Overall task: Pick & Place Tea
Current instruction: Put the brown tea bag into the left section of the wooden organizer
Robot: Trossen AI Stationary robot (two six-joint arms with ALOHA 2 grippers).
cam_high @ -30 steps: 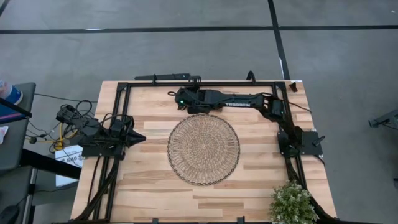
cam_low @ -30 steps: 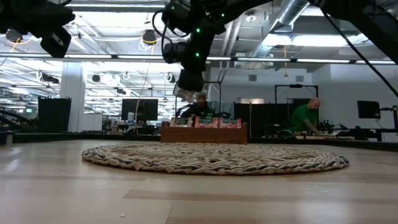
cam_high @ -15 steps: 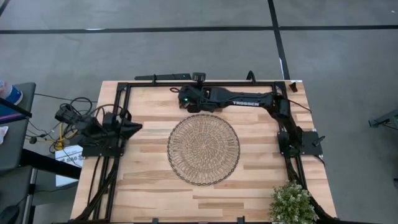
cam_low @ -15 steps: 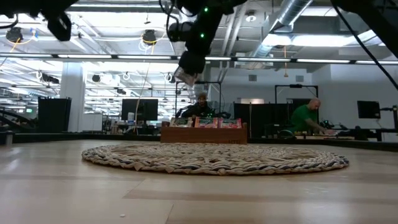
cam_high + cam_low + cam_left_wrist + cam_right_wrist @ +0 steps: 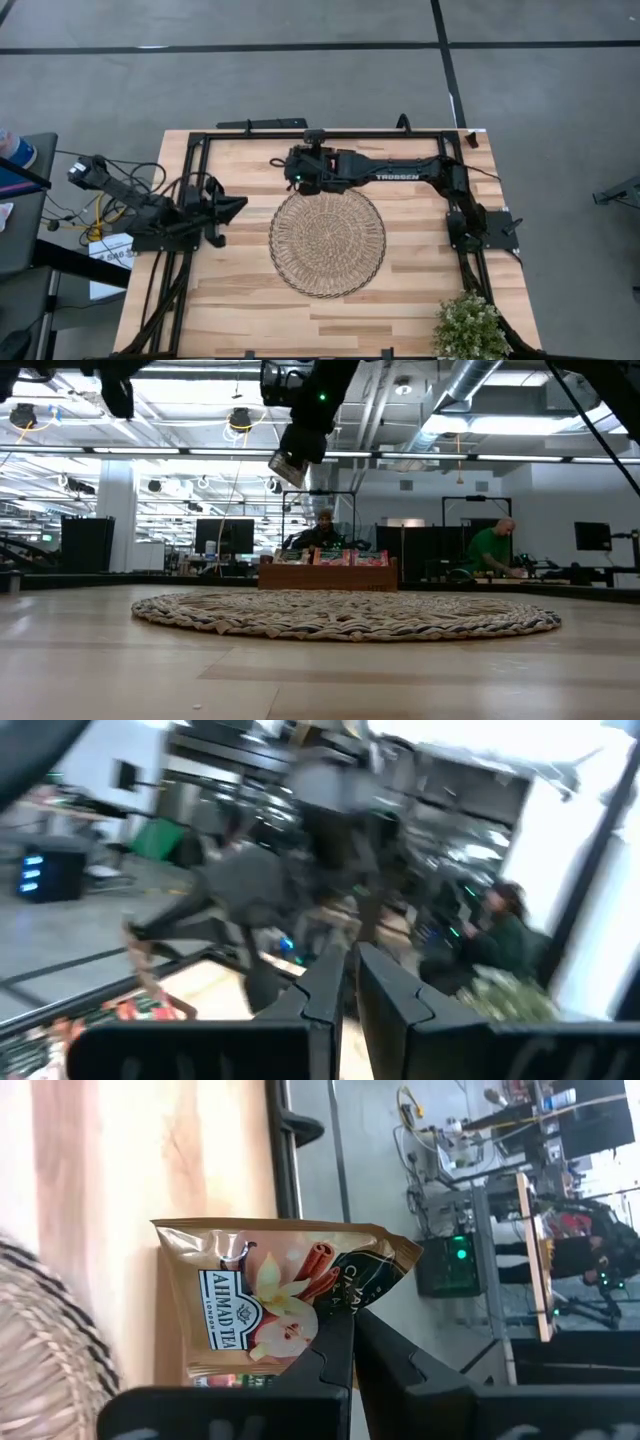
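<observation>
A pale beige tea sachet (image 5: 262, 1302) with a dark green end is held by my right gripper (image 5: 352, 1320), which is shut on it. In the high view this gripper (image 5: 293, 172) hangs above the far rim of the round woven mat (image 5: 327, 238). The low view shows gripper and sachet (image 5: 282, 468) high above the table. A brown wooden tray (image 5: 327, 574) with more red-orange and beige sachets stands beyond the mat. My left gripper (image 5: 240, 207) waits at the table's left, shut and tipped upward, with nothing in it. My right gripper pinches the sachet between its two fingers at one edge, close to the dark green end (image 5: 345, 1302). Only the finger ends reach onto the sachet. The sachet is lifted clear of table and mat and sticks out past the fingertips, tilted.
A small potted plant (image 5: 470, 326) stands at the near right corner. A black frame (image 5: 320, 133) runs along the table's far and side edges. Bare wood lies around the mat. People sit at desks in the room behind (image 5: 492, 550).
My right gripper has risen with the sachet, which stays pinched, and has come a little toward the mat's far rim. My left gripper has tipped upward and reached a little toward the table's far edge, still shut.
</observation>
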